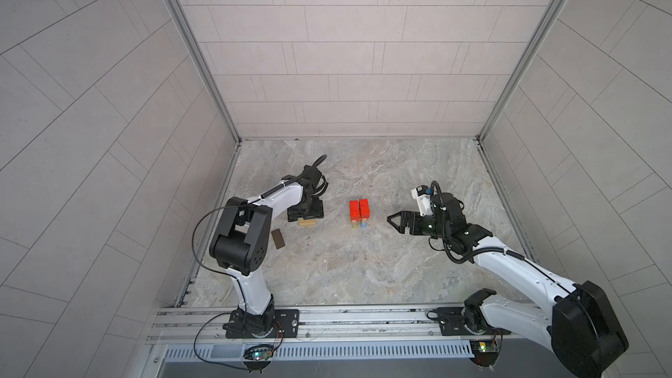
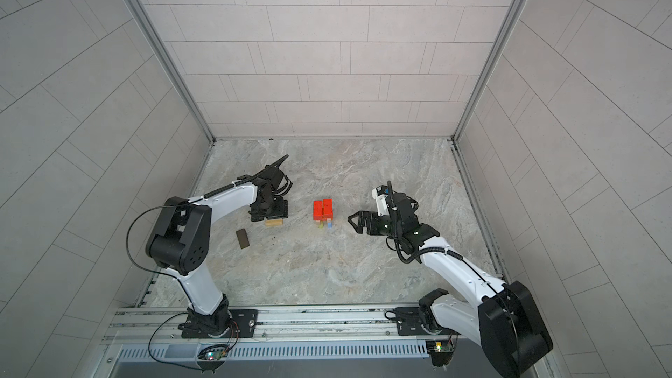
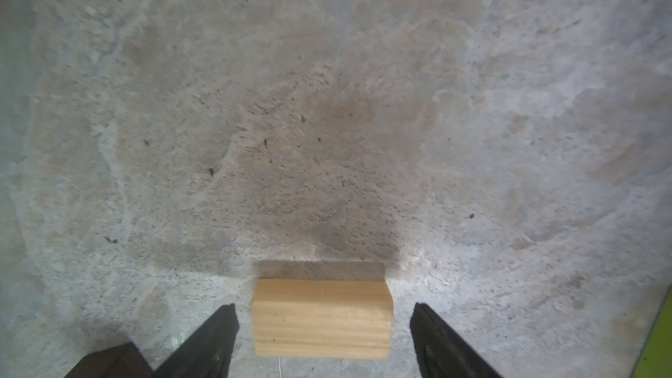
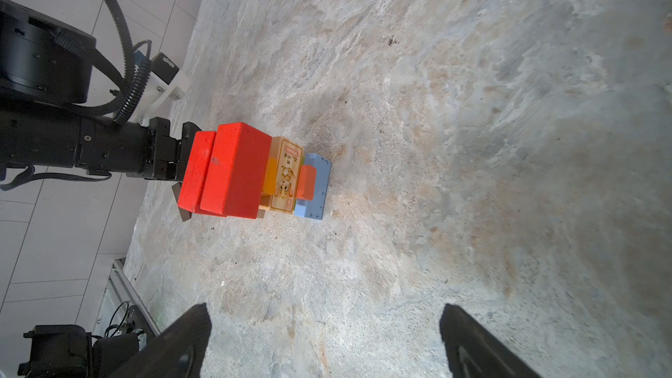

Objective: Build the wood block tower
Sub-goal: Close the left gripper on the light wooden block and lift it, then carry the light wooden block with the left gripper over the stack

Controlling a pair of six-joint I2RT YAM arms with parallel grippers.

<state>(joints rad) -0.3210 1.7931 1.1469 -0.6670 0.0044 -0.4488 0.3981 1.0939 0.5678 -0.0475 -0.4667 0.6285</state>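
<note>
Near the left edge of the desk a dark brown block lies flat and alone. Just right of it the left hand points down over a tan block resting on the desk. Its jaws stand wide, one finger on each side of the block with a gap at both ends, so nothing is gripped. About mid-desk stands the tower, with two red blocks side by side on top and orange, tan, green and light blue pieces beneath. Toward the right edge the right hand hangs spread wide and empty, its tips aimed at the tower, near but apart.
</note>
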